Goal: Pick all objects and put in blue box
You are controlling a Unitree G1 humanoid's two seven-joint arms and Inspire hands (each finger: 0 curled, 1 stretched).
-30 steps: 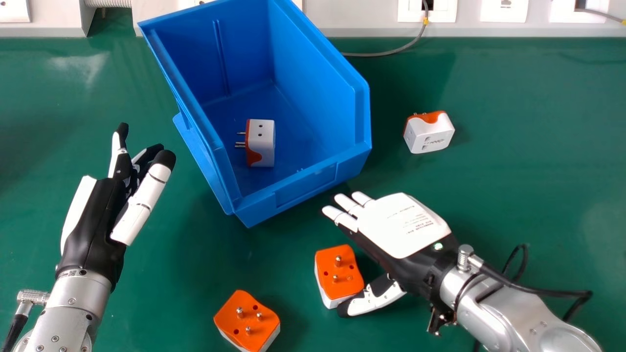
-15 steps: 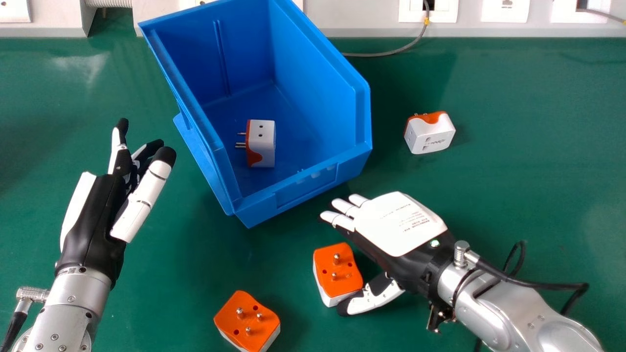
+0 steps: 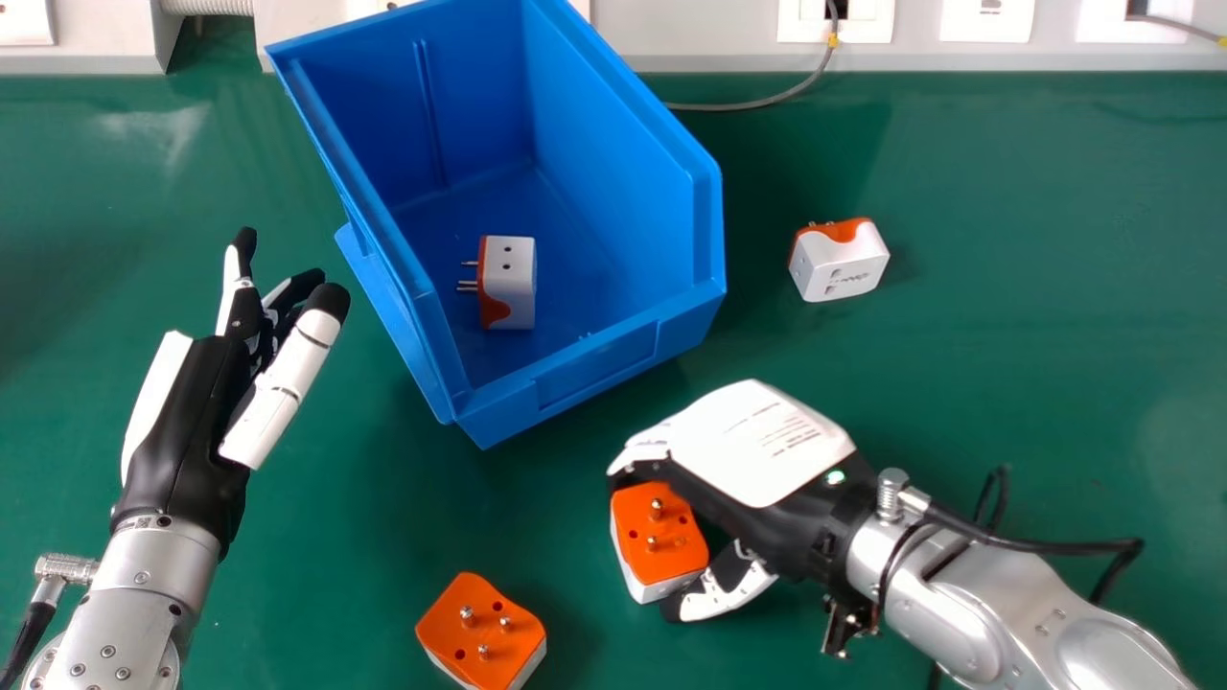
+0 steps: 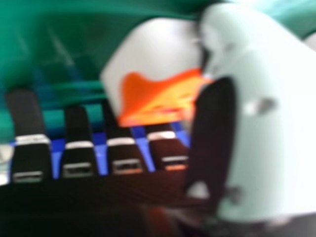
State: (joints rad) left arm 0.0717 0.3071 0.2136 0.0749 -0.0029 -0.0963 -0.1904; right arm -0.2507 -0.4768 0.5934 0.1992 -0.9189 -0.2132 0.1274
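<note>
In the head view, the right hand (image 3: 752, 443), low right of centre, has its fingers curled partway round a plug (image 3: 659, 537). A second plug (image 3: 482, 631) lies at bottom centre, a third (image 3: 840, 261) at upper right, a fourth (image 3: 508, 283) inside the box (image 3: 596, 369). The left hand (image 3: 182, 431), at left, is loosely open.

In the right hand view, the plug sits between fingers and thumb; an off-centre squeeze on its angled sides could twist it out.

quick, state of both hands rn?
Left hand: open, holding nothing.
Right hand: fingers and thumb closing around the orange-and-white plug adapter nearest it.
</note>
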